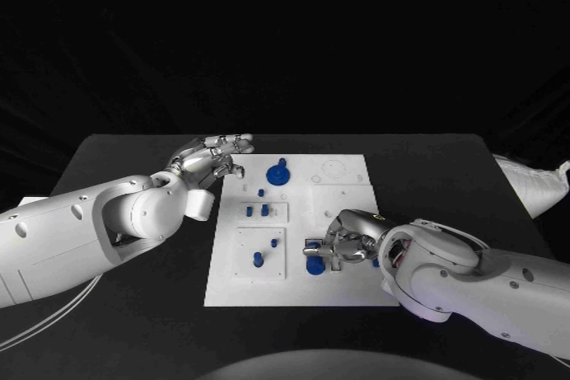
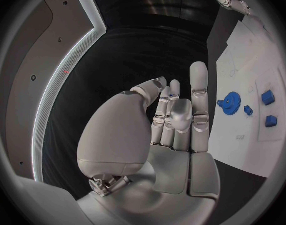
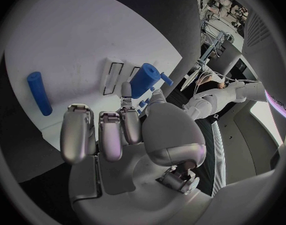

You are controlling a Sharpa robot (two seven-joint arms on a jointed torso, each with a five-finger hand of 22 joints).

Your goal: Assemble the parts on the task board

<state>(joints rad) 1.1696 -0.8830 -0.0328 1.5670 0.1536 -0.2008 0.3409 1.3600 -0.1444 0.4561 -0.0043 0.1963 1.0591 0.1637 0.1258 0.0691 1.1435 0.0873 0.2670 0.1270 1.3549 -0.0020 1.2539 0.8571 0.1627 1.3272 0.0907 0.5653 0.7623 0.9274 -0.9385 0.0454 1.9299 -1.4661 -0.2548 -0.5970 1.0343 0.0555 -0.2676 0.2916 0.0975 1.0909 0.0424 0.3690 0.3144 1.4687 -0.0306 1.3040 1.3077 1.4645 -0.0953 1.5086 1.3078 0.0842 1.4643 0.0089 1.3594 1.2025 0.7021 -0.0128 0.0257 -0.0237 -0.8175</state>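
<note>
The right hand (image 1: 344, 244) sits low over the near right part of the board (image 1: 344, 293), and its empty fingers (image 3: 125, 102) are close to a blue part (image 3: 145, 79). In the right wrist view the part lies just past the fingertips, pressed against or standing on the white plate beside two outlined slots (image 3: 114, 76). Whether it is seated in a slot or merely resting at its edge is hard to tell. The part's body leans away from the palm.

A second piece, a plain blue rod (image 3: 39, 92), stands upright on the board well apart from the fingers, on the side away from the thumb.

The left hand (image 1: 214, 156) hovers at the far left corner of the board, above the surface, fingers loosely spread and holding nothing. A blue gear (image 1: 277, 175) lies just beside it, with smaller blue blocks (image 1: 263, 209) nearer the middle.

So the right hand is plainly the nearer one for the piece by its fingertips, and the coming move probably turns on lining that part up with the slots just beyond the fingertips.
</note>
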